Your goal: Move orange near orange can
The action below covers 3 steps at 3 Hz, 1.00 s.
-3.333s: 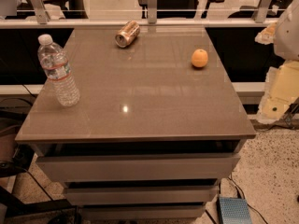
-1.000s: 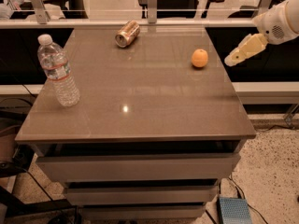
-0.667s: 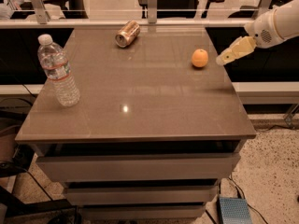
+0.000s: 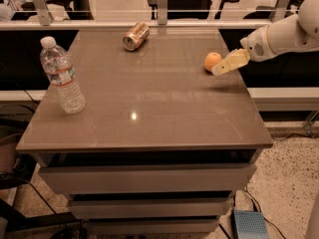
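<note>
Reaching step: the end effector [image 4: 230, 62], opening impossible to tell, hangs just right of the orange [image 4: 213, 61] at the table's [image 4: 149, 108] far right; next it likely must grasp it and carry it left to the tipped orange can [image 4: 136, 36]

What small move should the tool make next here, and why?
Probably nudge the tool left to bracket the small round orange fruit: it hovers just right of the fruit, seemingly not gripping it, while the orange-copper metal can lies on its side at the table's back, well left.
</note>
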Each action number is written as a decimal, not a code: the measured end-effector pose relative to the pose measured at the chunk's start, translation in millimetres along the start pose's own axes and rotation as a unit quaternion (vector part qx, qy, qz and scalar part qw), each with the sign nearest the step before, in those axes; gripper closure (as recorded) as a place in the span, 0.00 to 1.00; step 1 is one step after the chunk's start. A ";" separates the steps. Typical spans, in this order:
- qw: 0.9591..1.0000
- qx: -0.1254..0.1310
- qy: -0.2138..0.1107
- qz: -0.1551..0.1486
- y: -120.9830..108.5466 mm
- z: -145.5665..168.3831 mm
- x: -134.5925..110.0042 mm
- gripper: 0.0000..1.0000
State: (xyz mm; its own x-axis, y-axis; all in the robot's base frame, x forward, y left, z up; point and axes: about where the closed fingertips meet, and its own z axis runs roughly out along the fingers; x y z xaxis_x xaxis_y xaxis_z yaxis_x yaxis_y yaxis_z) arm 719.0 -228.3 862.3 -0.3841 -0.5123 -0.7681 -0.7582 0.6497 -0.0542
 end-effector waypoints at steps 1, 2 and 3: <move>1.000 -0.018 -0.003 0.002 8.3 26.8 1.4 0.00; 1.000 -0.029 -0.006 -0.003 13.8 43.4 -0.9 0.16; 0.999 -0.031 -0.009 -0.014 15.1 46.3 -6.3 0.39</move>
State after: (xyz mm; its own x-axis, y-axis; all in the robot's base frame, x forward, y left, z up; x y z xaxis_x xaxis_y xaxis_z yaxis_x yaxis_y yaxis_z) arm 734.4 -189.2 836.7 -0.3534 -0.5189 -0.7783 -0.7997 0.5993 -0.0365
